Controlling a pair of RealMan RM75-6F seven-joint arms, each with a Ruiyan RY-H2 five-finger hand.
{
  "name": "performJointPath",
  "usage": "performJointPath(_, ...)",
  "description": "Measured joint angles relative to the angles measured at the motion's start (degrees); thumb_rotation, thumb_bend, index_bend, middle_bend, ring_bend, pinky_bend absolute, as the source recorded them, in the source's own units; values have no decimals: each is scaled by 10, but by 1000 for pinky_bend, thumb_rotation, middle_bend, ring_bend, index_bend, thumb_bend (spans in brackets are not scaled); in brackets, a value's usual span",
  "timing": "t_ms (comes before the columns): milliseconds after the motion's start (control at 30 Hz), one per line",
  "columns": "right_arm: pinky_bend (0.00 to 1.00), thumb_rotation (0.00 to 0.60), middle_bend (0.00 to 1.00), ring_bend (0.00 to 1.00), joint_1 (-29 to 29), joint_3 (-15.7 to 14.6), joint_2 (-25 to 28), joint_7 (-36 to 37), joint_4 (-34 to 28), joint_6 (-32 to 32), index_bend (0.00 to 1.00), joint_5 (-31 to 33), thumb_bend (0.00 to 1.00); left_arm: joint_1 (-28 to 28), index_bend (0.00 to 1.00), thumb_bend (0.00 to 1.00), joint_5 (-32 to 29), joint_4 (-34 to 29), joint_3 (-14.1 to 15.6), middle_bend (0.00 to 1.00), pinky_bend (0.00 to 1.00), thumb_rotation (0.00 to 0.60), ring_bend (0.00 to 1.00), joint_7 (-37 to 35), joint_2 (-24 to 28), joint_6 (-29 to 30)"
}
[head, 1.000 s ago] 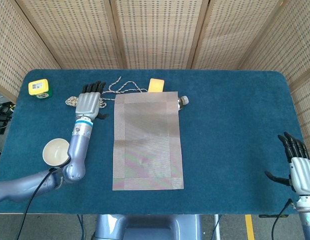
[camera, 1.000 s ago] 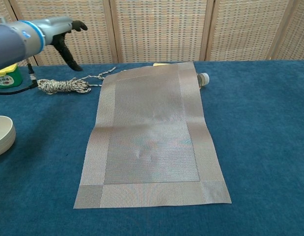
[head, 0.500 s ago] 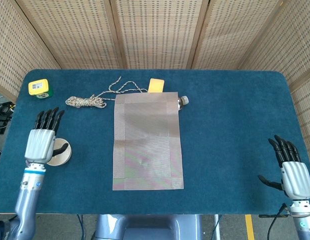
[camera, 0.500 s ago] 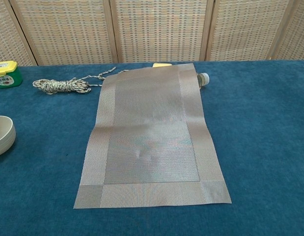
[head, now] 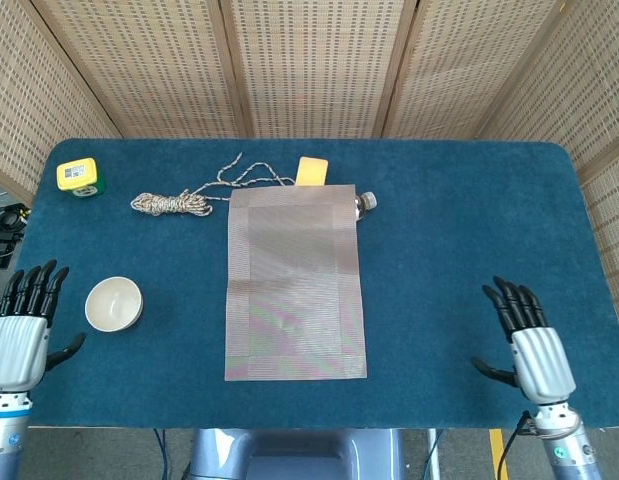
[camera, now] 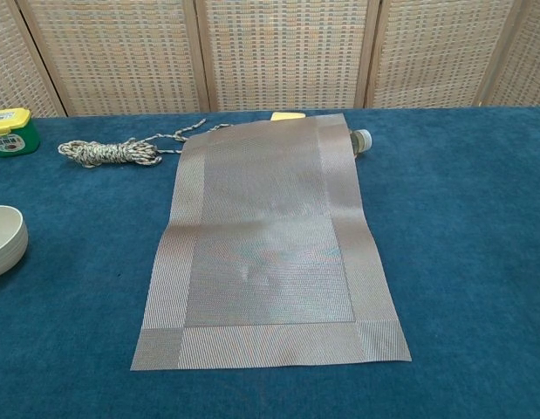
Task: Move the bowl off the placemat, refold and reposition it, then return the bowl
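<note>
Both hands, left hand [head: 17, 340] and right hand [head: 534, 350], fingers spread and empty, flanking bowl [head: 113, 304] and placemat [head: 294, 285]; yellow-lidded green tub's label unreadable.

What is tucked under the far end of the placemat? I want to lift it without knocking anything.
A yellow block and a small capped bottle stick out from under the placemat at its far edge. How far either reaches beneath is hidden, as is anything else under the mat.
</note>
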Motion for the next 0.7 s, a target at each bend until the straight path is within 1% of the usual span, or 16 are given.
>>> performJointPath(133,0,600,0,0,22,-3,-48,-62,-17,-36,0,-7,5,14,0,192,14,6,-6,0,0,600,0,-24,9,0)
performJointPath(300,0,600,0,0,51,-6,-121,-103,-21,-83,0,-6,0,25,0,192,21,3,-18,0,0,600,0,-47,22,-6)
performJointPath(433,0,600,0,0,69,-5,-172,-123,-3,-112,0,8,0,34,0,192,29,-2,-26,0,0,600,0,-60,32,-10)
performJointPath(567,0,600,0,0,77,-5,-196,-129,19,-125,0,25,0,39,0,192,37,-7,-28,0,0,600,0,-64,38,-15)
performJointPath(700,0,600,0,0,79,-11,-215,-116,45,-132,0,35,0,45,0,192,49,-14,-31,0,0,600,0,-71,46,-15)
